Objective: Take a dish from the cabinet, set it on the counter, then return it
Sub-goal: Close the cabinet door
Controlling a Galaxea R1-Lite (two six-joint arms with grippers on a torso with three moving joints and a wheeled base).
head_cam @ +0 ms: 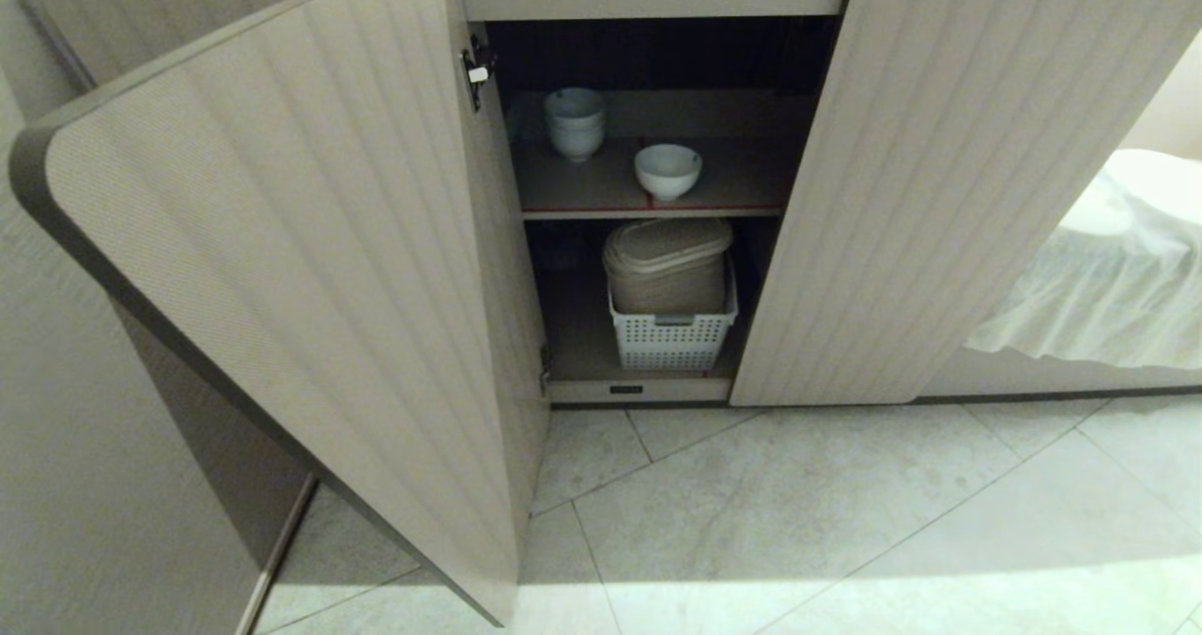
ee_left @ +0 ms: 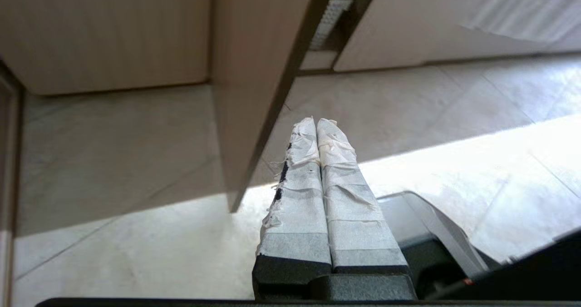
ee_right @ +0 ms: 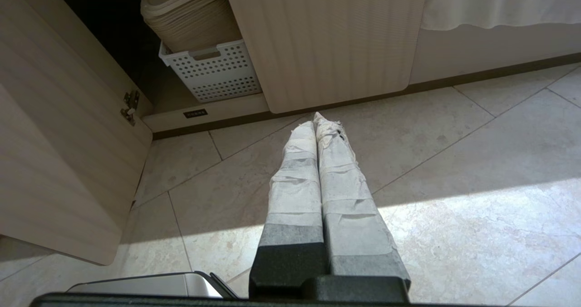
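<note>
Both tools clenched, empty: left tool [ee_left: 316, 121], right tool [ee_right: 317, 118]. Unclench left before reaching the bowl [head_cam: 668, 171] at twelve o'clock.

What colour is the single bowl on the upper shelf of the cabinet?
The bowl is plain white, without any pattern. The head view shows it best.

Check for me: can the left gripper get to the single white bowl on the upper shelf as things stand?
Probably yes. The left door stands swung wide, and the bowl sits alone near the shelf's front edge, apart from the stacked bowls. But the left gripper is shut and low by the floor, so it must rise and open.
</note>
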